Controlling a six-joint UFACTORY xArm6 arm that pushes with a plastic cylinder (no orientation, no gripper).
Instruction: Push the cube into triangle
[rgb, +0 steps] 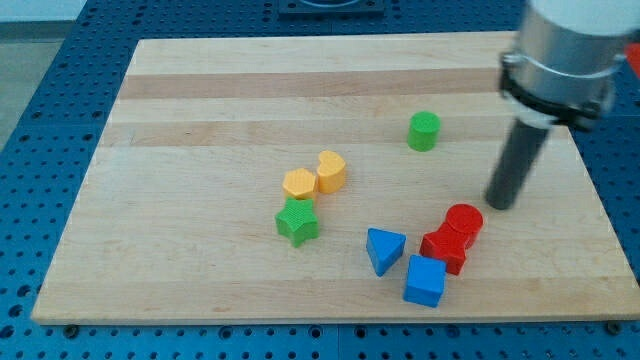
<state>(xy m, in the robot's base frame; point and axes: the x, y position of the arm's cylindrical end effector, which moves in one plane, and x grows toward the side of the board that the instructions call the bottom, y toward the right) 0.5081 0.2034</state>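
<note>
A blue cube (425, 280) sits near the view's bottom edge of the wooden board, right of centre. A blue triangle (385, 249) lies just up and left of it, close but with a thin gap between them. My tip (499, 205) rests on the board to the upper right of both, a short way right of the red cylinder (464, 220). The tip touches no block.
A red star-like block (443, 248) touches the red cylinder, just right of the triangle. A green star (298, 222), an orange hexagon (299, 184) and a yellow heart (331, 171) cluster at centre left. A green cylinder (424, 131) stands higher up. The wooden board (200, 120) lies on a blue pegboard.
</note>
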